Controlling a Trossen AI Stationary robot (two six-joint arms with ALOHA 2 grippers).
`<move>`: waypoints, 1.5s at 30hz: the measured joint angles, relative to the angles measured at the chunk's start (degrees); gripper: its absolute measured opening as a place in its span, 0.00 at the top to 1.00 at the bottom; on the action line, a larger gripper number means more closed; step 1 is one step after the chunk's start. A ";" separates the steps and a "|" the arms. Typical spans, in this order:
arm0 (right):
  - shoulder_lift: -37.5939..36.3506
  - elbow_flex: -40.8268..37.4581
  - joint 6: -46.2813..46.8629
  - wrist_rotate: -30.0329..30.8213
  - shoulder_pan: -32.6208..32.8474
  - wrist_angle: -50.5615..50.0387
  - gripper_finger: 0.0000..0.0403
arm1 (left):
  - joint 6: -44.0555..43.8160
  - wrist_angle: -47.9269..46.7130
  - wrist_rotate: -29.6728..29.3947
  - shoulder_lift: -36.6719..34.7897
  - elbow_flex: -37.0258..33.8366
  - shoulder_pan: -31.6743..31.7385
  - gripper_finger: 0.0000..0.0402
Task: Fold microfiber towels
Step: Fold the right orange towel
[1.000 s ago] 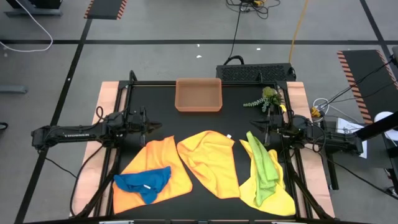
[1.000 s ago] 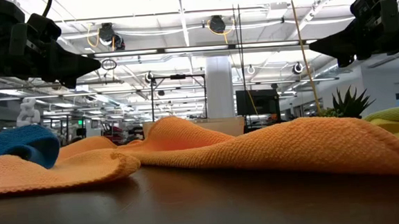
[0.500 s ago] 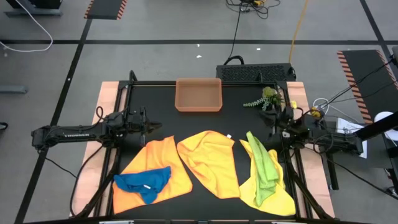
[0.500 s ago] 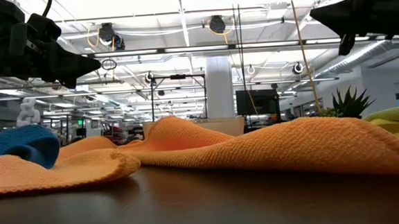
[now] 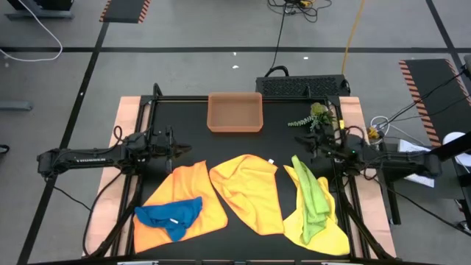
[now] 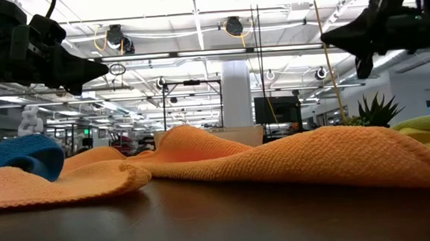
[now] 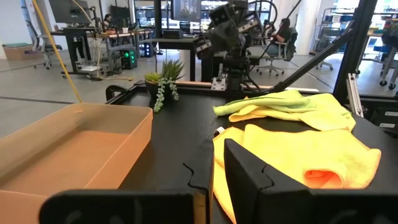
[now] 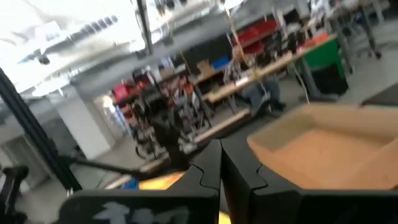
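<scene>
Several microfiber towels lie crumpled on the near half of the black table. An orange one (image 5: 188, 193) has a blue one (image 5: 171, 213) lying on its near part. A yellow one (image 5: 249, 190) is in the middle. A lime green one (image 5: 313, 195) lies over another yellow one (image 5: 327, 230) at the right. My left gripper (image 5: 185, 151) hovers level just beyond the orange towel, its fingers (image 7: 249, 177) a narrow gap apart with nothing between them. My right gripper (image 5: 300, 140) hovers shut beyond the green towel, clear of it.
An orange-brown tray (image 5: 235, 112) stands at the far middle of the table, also seen in the left wrist view (image 7: 68, 149). A small green plant sprig (image 5: 313, 118) lies at the far right, close to my right gripper. Bare tabletop shows between the tray and the towels.
My right gripper has lifted a little, reached slightly toward the table's middle and far edge, and rolled about its own axis, staying shut. The towels have not moved.
</scene>
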 joint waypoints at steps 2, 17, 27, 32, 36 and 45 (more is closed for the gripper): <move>4.32 0.00 -0.09 -0.98 1.47 1.74 1.00 | -0.01 0.00 0.01 0.00 0.00 0.00 0.90; 32.50 4.18 -9.24 -2.87 12.98 27.47 1.00 | 0.02 0.00 -0.01 -0.02 -0.01 0.00 0.90; 46.24 7.65 -15.15 -2.46 14.01 30.46 1.00 | 0.02 0.00 -0.01 -0.01 0.01 0.00 0.90; 51.08 7.65 -11.59 -1.32 14.00 31.22 1.00 | 0.02 0.00 -0.02 -0.02 -0.01 0.00 0.90; 55.01 7.65 -8.71 -1.06 14.00 31.27 1.00 | 0.01 0.00 0.00 0.00 0.01 0.00 0.90; 64.87 9.30 -10.65 0.49 14.17 38.88 1.00 | 0.02 0.00 -0.02 0.00 -0.01 -0.02 0.90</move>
